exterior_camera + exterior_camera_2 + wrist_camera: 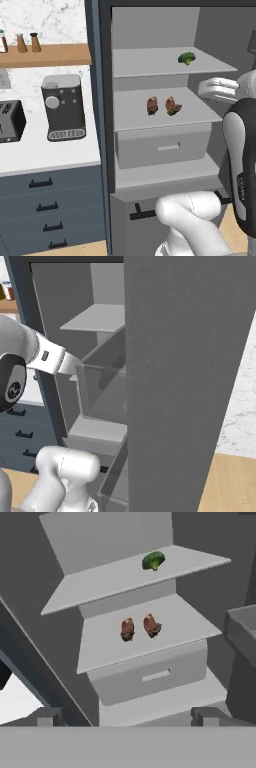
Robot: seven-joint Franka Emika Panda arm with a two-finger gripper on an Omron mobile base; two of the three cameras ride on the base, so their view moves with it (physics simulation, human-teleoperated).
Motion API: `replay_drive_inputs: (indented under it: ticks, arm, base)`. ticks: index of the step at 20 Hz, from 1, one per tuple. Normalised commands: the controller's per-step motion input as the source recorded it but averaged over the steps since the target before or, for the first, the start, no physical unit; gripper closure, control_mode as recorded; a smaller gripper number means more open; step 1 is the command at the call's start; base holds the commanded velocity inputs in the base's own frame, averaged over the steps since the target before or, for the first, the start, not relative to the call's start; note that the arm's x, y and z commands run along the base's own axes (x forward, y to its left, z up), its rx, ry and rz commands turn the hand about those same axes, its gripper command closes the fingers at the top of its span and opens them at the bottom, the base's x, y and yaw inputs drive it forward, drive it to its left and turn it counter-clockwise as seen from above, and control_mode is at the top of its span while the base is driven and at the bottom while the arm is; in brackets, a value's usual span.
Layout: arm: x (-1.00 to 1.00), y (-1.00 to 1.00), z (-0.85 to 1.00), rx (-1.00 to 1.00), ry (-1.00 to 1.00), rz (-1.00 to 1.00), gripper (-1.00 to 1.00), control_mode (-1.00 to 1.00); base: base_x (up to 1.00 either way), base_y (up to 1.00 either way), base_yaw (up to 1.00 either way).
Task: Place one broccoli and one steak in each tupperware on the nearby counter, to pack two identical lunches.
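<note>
While the gripper (125, 716) stands wide and empty, two steaks (139, 627) sit mid-shelf, broccoli (153, 560) on the shelf above.

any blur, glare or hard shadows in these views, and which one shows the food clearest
Left base view: flat even light, no glare, broccoli and two steaks soft-edged but clear. Right base view: the grey fridge door blocks most of the inside. Hand view: slightly blurry and tilted, food still readable, soft shading under the shelves.

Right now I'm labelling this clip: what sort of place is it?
A simulated kitchen, most likely: an open fridge holding broccoli and two steaks, beside a counter with a coffee machine and toaster.
</note>
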Motion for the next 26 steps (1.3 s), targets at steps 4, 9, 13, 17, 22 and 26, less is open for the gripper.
replay_drive_inputs:
  ticks: [4, 9, 13, 17, 22, 26]
  arm:
    - [0.03, -0.14, 0.18, 0.21, 0.01, -0.24, -1.00, -1.00]
    - [0.46, -0.24, 0.01, 0.26, -0.03, -0.02, -1.00, -1.00]
    - [0.81, 0.00, 0.06, 0.08, -0.13, 0.00, -1.00, -1.00]
    - [0.82, 0.00, 0.00, 0.00, -0.24, 0.00, -1.00, -1.00]
    - [0.58, -0.19, 0.15, -0.01, -0.13, 0.00, -1.00, -1.00]
    - [0.46, -0.43, 0.09, 0.00, 0.00, 0.00, -1.00, -1.00]
  base:
    - [0.00, 0.00, 0.00]
    - [0.00, 0.00, 0.00]
    - [0.00, 0.00, 0.00]
    - [0.00, 0.00, 0.00]
    - [0.00, 0.00, 0.00]
    - [0.00, 0.00, 0.00]
